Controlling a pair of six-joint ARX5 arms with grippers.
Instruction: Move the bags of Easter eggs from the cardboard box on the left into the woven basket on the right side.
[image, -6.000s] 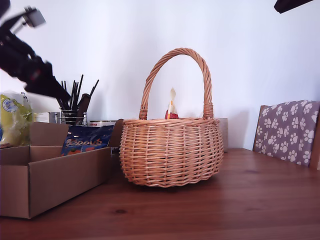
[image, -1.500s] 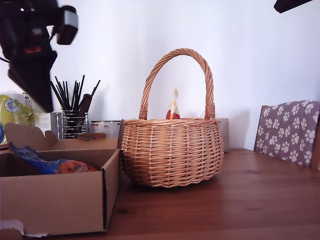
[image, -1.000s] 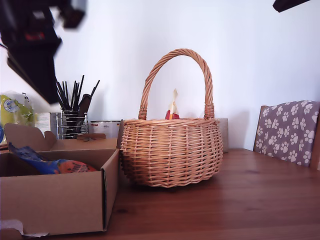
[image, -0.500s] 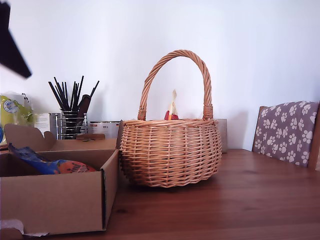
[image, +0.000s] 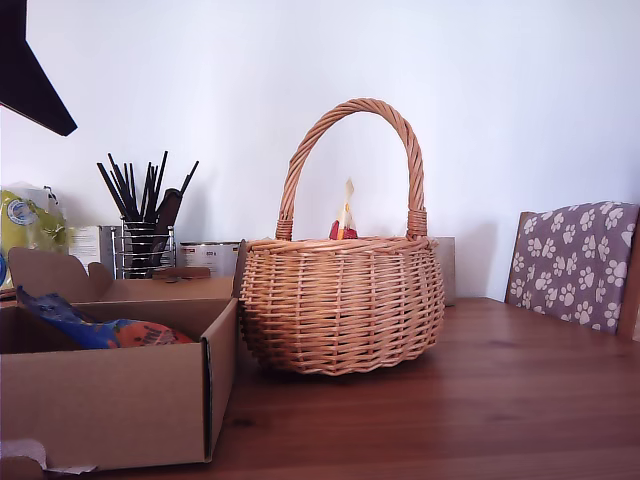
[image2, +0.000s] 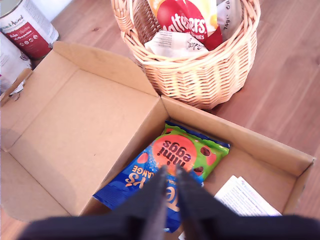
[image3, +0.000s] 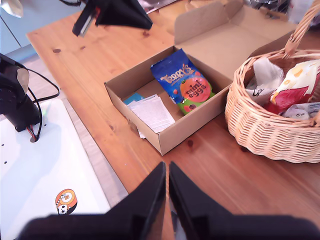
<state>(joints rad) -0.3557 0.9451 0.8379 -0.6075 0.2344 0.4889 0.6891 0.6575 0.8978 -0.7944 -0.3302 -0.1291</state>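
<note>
The dark blue bag of Easter eggs (image2: 170, 165) with orange-and-green print lies flat in the cardboard box (image2: 75, 125). My first gripper (image2: 171, 172) hovers above this bag, shut and holding nothing. The cream-and-red bag (image2: 185, 20) and a pale whitish bag (image2: 172, 42) sit in the woven basket (image2: 200, 75). High over the table edge, well away from the box (image3: 132, 117) and basket (image3: 270, 130), my second gripper (image3: 167, 165) is shut and empty. In the exterior view the blue bag (image: 95, 328) shows over the box wall (image: 120, 400), left of the basket (image: 340, 305).
White paper sheets (image3: 152, 112) lie in the box beside the bag. A wire holder of black sticks (image: 145, 230) and a yellow-green bag (image: 25, 225) stand behind the box. A paw-print chair (image: 575, 265) is at the exterior view's right. A dark arm part (image: 30, 80) hangs at that view's upper left.
The dark arm over the box has risen and drawn off to the exterior view's upper left. The dark tip at that view's top right has left the picture. The box sits nearer than six seconds ago.
</note>
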